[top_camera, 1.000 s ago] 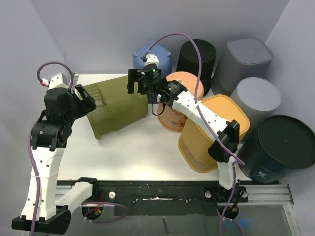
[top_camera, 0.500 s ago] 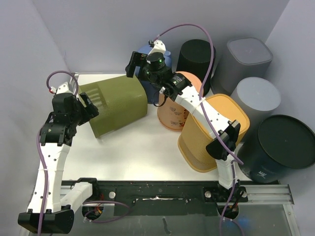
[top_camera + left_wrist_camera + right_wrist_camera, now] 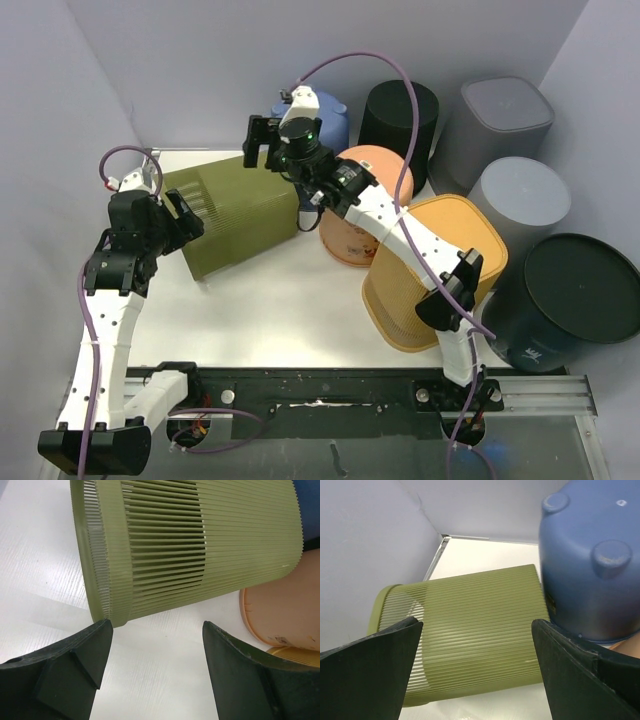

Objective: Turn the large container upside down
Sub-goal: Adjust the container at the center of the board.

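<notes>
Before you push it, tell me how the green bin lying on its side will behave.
The green bin is probably light: its walls look thin and slotted. Lying on a flattish side, it would likely slide on the smooth table rather than roll. The slats may flex if squeezed.

On its side at the tabletop's (image 3: pixel 280 300) far left, rim leftward: the large container (image 3: pixel 235 212). Tub (image 3: pixel 330 112) just behind its right end, bucket (image 3: pixel 360 215) just right. Left hand (image 3: pixel 185 218) by the rim, right hand (image 3: pixel 262 145) above the far edge.
</notes>
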Available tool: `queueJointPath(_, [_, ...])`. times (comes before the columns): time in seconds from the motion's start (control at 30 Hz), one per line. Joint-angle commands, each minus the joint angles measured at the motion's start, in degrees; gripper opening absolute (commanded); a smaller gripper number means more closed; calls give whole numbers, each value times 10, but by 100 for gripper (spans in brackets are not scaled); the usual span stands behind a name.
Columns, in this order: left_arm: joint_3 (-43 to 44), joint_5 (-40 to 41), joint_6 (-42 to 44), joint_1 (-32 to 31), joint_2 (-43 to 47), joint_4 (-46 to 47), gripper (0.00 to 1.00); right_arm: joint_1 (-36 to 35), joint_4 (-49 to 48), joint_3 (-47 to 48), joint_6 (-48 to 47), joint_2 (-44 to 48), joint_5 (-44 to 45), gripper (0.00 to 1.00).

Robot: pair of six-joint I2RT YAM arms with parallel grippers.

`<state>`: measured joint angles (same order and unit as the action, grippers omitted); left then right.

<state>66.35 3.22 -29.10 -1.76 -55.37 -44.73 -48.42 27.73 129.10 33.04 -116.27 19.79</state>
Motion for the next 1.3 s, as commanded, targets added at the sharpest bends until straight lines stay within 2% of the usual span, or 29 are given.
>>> queueJointPath(0.0, [23, 6, 18, 4, 9, 27, 72, -60, -67, 12, -52, 26, 78, 98])
queueJointPath(0.2, [37, 33, 25, 4, 13, 9, 72, -86, -89, 1, -51, 39, 104, 98])
queueJointPath(0.53, [30, 49, 17, 4, 18, 8, 72, -80, -133, -114, 27, 77, 149, 98])
queueJointPath(0.7, [29, 64, 18, 5, 21, 1, 72, -49, -124, -155, 112, 67, 123, 98])
queueJointPath(0.87, [19, 48, 18, 7, 19, 12, 72, -37, -82, -139, 133, 42, 105, 97])
queueJointPath(1.07, [-12, -24, 18, 45, 1, 58, 73, -31, -100, -164, 108, 69, 113, 98])
queueJointPath(1.13, [-33, -81, 17, 80, -10, 95, 72, -30, -103, -174, 101, 79, 115, 98])
queueJointPath(1.17, [-46, -135, 12, 104, -15, 125, 70, -29, -104, -179, 98, 84, 116, 98])
queueJointPath(1.27, [-73, -213, -10, 141, -30, 184, 62, -30, -105, -192, 88, 98, 119, 98])
